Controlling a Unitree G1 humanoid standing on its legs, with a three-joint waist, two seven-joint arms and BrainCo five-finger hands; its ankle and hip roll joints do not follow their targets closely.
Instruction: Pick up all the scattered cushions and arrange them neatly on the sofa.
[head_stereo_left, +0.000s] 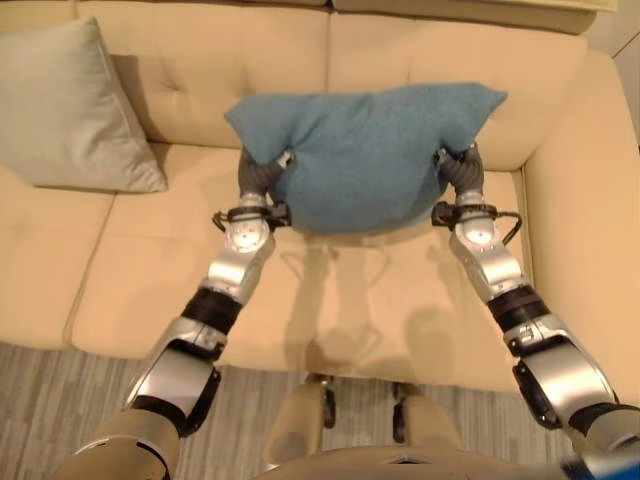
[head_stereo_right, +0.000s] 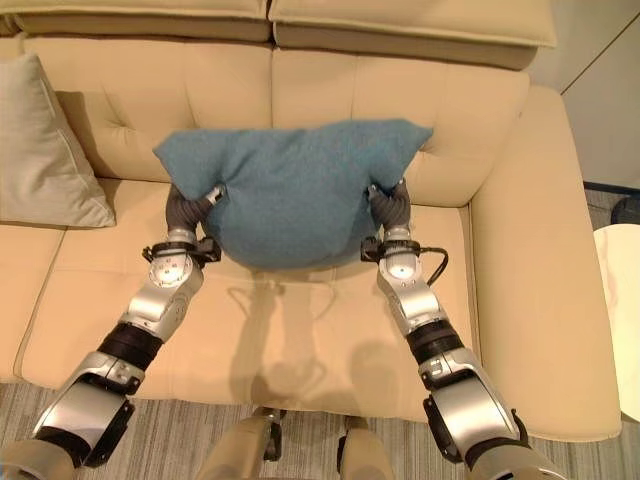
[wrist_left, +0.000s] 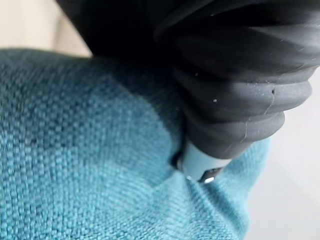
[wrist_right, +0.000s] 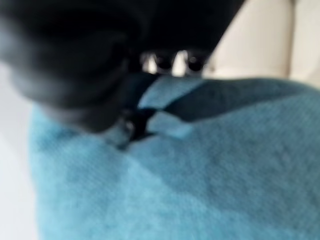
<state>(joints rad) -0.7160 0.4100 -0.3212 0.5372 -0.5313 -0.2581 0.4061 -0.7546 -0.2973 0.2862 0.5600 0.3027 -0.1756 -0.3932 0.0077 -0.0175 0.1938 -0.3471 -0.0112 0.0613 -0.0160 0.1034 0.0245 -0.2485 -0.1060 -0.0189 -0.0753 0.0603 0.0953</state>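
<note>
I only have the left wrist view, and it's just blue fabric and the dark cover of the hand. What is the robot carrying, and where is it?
Observer: It is a blue cushion, held up over the seat of a cream sofa, in front of the backrest.
Operator: Is the other hand on it too?
Observer: Yes. The right hand is at the cushion's right side, and the left hand is at its left side.
Operator: Any other cushion on the sofa?
Observer: One pale grey cushion leans against the backrest on the robot's left, apart from the blue one.
Operator: Is the blue one touching the seat?
Observer: It looks lifted; its shadow falls on the seat below it.
</note>
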